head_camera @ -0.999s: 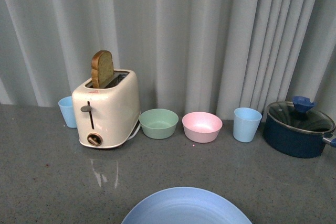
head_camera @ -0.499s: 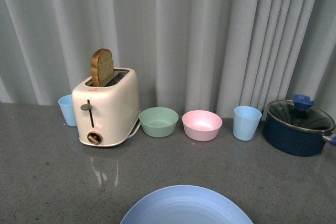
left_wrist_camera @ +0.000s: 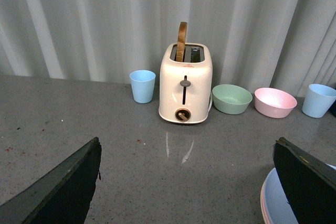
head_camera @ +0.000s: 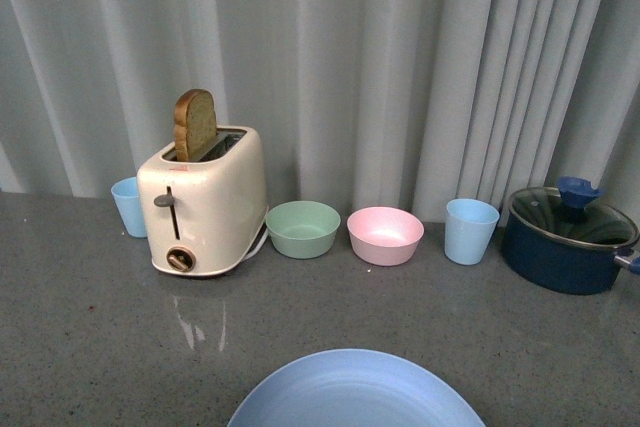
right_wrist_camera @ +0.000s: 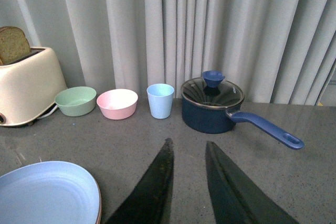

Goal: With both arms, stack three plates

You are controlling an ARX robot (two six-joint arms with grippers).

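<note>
The light blue plate point(head_camera: 355, 392) is sitting on the grey table point(head_camera: 90, 347), in front of the toaster point(head_camera: 205, 202), topmost on a stack; a pink rim point(left_wrist_camera: 263, 205) is showing beneath it, and no third plate can be confirmed. The left pincer point(left_wrist_camera: 186, 182) is standing wide apart and holding nothing; the right pincer point(right_wrist_camera: 186, 182) is narrow, likewise empty. The stack is lying between both, neither arm judged clearly nearer. Being round, the plate is offering no long axis.

Bare grey stone table point(head_camera: 90, 347) lies open between the light blue round plate point(head_camera: 355, 392) and the back row, where cream toaster point(head_camera: 205, 202), green bowl point(head_camera: 302, 231), pink bowl point(head_camera: 385, 237), blue cup point(head_camera: 470, 232) and dark blue lidded saucepan point(head_camera: 568, 240) stand.
</note>
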